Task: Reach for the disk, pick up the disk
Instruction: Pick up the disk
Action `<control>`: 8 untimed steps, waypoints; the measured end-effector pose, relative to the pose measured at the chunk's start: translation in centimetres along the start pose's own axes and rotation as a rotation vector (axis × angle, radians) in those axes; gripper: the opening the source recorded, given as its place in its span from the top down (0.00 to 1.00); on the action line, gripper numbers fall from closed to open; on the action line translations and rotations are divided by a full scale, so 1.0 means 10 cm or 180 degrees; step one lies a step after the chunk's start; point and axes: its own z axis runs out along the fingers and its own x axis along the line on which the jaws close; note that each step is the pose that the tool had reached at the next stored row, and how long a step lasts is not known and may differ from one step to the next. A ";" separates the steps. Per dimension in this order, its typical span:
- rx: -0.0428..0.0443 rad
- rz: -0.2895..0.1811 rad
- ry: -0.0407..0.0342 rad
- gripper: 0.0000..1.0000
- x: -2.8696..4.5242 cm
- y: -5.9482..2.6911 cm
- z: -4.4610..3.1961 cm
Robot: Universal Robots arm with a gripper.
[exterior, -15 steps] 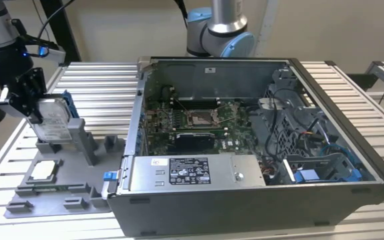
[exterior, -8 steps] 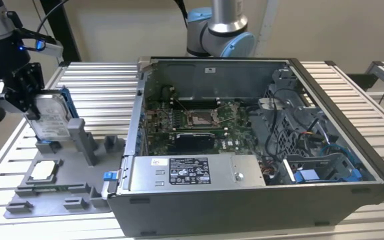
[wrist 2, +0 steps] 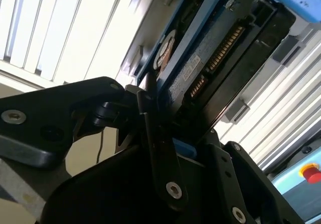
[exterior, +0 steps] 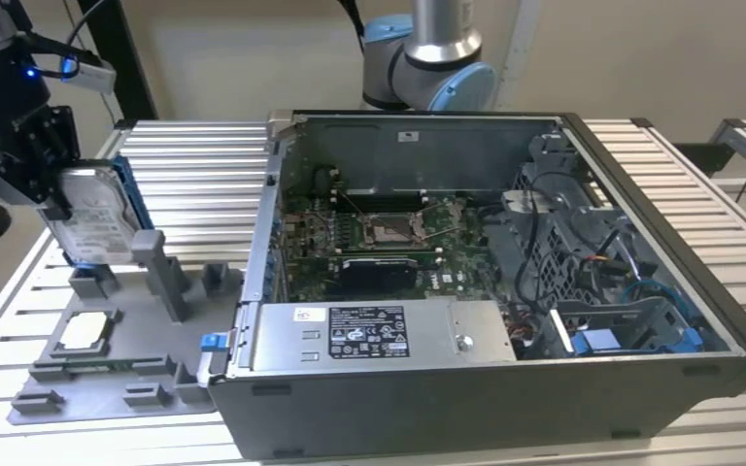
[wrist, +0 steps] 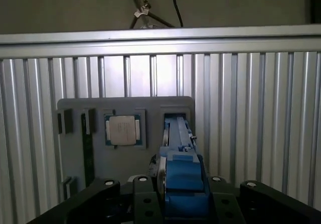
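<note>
The disk (exterior: 98,228) is a silver hard drive with a white label and a blue bracket along its edges. It stands on edge at the exterior view's left, its lower end just over an upright slot of the grey fixture plate (exterior: 101,379). My black gripper (exterior: 55,189) is shut on its upper part. In the first wrist view the disk's blue edge (wrist: 180,166) runs between my fingers, with my gripper (wrist: 179,184) clamped on it above the plate's slot. The second wrist view shows the disk's connector end (wrist 2: 200,68) held in my gripper (wrist 2: 180,133).
A small square silver chip (exterior: 84,332) lies in a pocket of the fixture plate, beside the slot (wrist: 122,130). An open computer case (exterior: 503,262) with a labelled grey metal box (exterior: 373,335) stands to the exterior view's right. Another arm's base (exterior: 425,68) rises behind it. The table (exterior: 205,184) is slatted aluminium.
</note>
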 end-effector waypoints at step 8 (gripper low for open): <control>0.0003 0.0000 0.0003 1.00 0.010 -0.005 -0.219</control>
